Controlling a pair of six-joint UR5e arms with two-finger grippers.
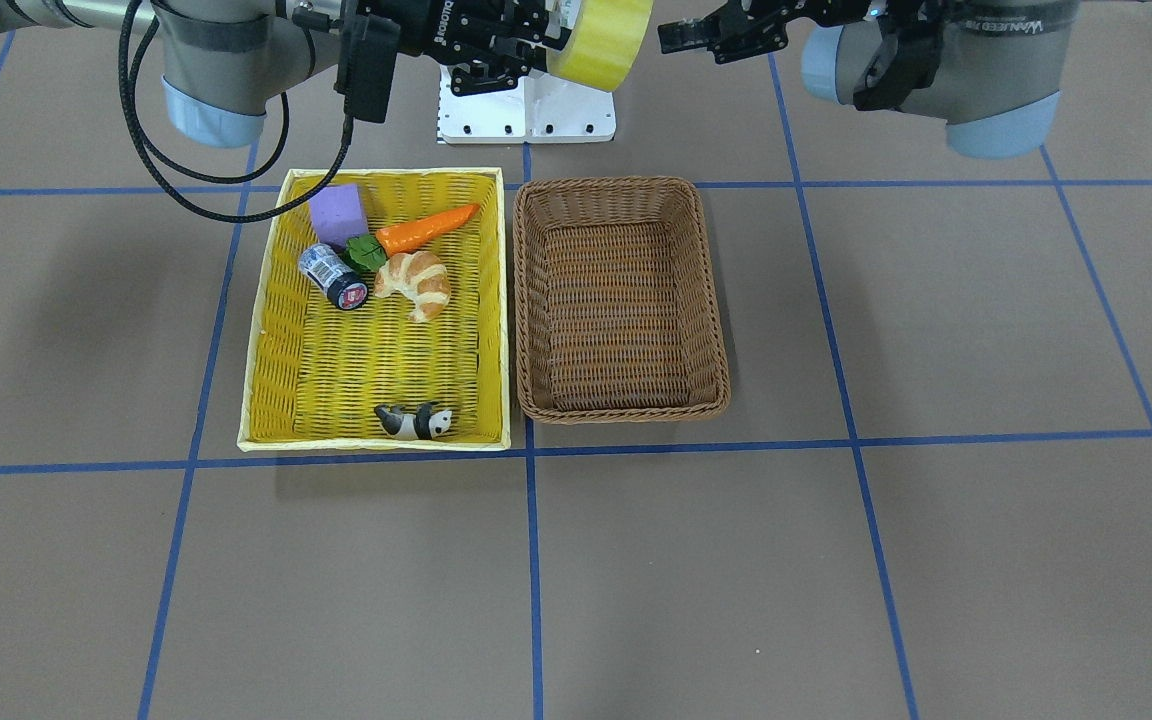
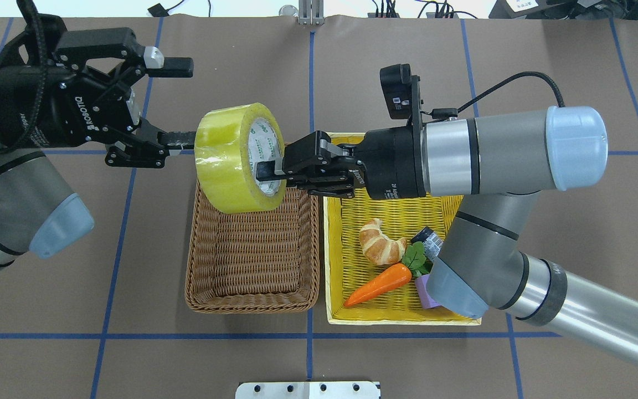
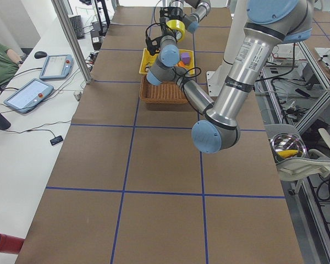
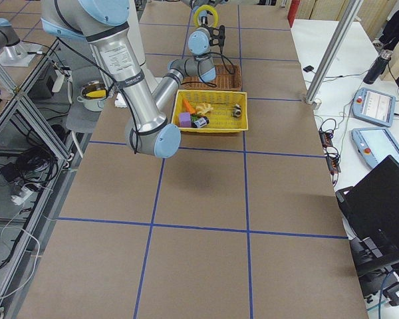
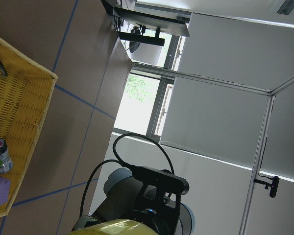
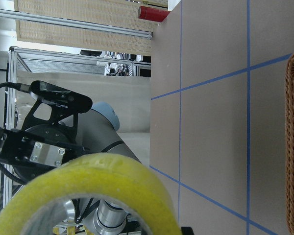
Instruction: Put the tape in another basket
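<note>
Midway through the transfer, your right gripper (image 2: 269, 178) holds the tape (image 2: 230, 160) aloft above the bench (image 2: 407, 66), pinching the roll's wall with one tip inside the white core. The roll hangs on edge, clear of both baskets. In the overhead view it sits over the far end of the brown wicker basket (image 2: 252, 302), but the front-facing view puts it nearer the robot's base, so you cannot fix from these pictures how squarely it is above that basket. Your left gripper (image 2: 179, 101) is moving slowly in beside the roll on its other side, fingers (image 2: 175, 67) spread wide with nothing between them. Its lower tip reaches the roll's outer face in the overhead view, but whether it touches is not clear. Done, by the look of it: the tape is out of the yellow basket (image 2: 396, 320), where the croissant (image 2: 381, 249), carrot (image 2: 379, 284), purple block (image 1: 338, 213), can (image 1: 333, 276) and panda toy (image 1: 416, 421) lie. Left to do: the brown wicker basket holds nothing, so the roll must yet come down into it and be let go, either by your right arm directly or, as the open left gripper suggests, after a hand-over. Call it about half complete, with the placing as the part that counts
</note>
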